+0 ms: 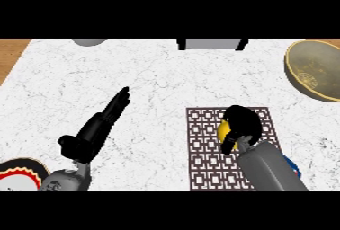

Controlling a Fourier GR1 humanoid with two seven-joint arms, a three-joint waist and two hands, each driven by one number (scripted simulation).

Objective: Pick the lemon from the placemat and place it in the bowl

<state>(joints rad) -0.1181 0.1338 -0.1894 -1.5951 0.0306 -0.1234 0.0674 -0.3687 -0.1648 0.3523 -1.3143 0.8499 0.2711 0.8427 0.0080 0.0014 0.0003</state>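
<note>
right hand (240, 122) curled over lemon (225, 131), fingers clamped on it, mostly hiding it; only a yellow patch visible at hand's left side, long axis impossible to tell. grey forearm angled up from lower right. beneath hand, patterned placemat (204, 152). well off to upper right, bowl (317, 67). far left, left hand (100, 128) open, fingers straight, pointing up-right over marble counter (146, 76).

white marble counter (153, 81): patterned placemat (206, 148) centre-right, bowl (317, 67) far right.
</note>
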